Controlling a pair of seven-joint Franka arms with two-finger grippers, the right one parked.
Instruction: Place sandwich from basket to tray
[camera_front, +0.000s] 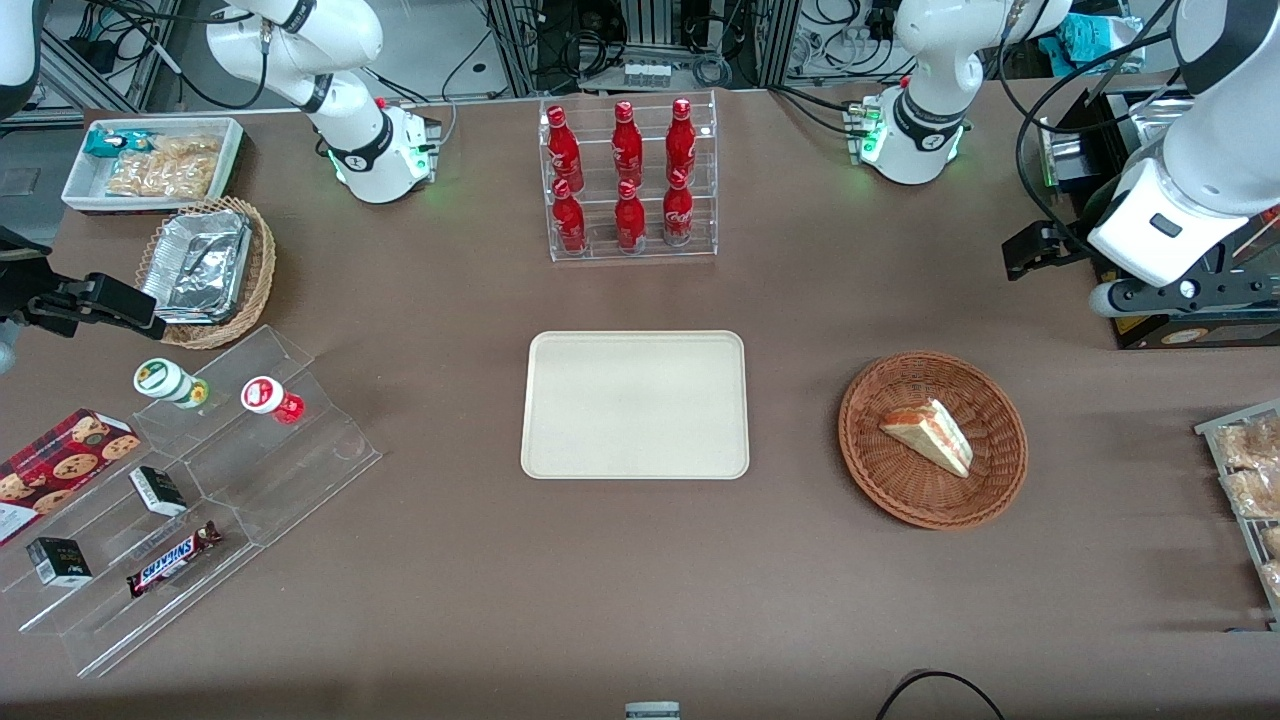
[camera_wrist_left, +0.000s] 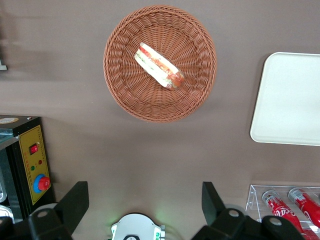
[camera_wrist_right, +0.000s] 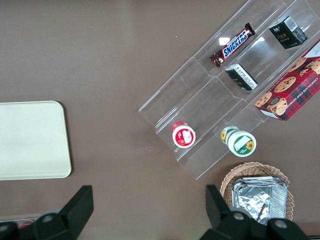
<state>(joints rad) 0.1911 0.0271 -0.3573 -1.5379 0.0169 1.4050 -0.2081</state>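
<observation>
We see the sandwich (camera_front: 930, 436) lying in the reddish-brown basket (camera_front: 985, 482), resting on the woven floor a little off the middle. Its long axis runs diagonally across the basket: in the front view the thick end with the orange-red filling sits farther from the camera, and the wedge tapers to a point nearer the camera. In the wrist view the sandwich (camera_wrist_left: 159, 66) shows its striped cut edge upward, with the layers of red and green running along its length.

Our end effector (camera_wrist_left: 145, 200) hangs high above the counter (camera_front: 640, 600), with its fingers (camera_wrist_left: 75, 202) spread wide and nothing between them. The basket (camera_wrist_left: 125, 95) lies below and well ahead of it, fully apart from the fingers. The beige tray (camera_front: 560, 455) lies flat, off to the side of the end effector toward the parked arm, and carries nothing; it is near the basket but not touching it.
</observation>
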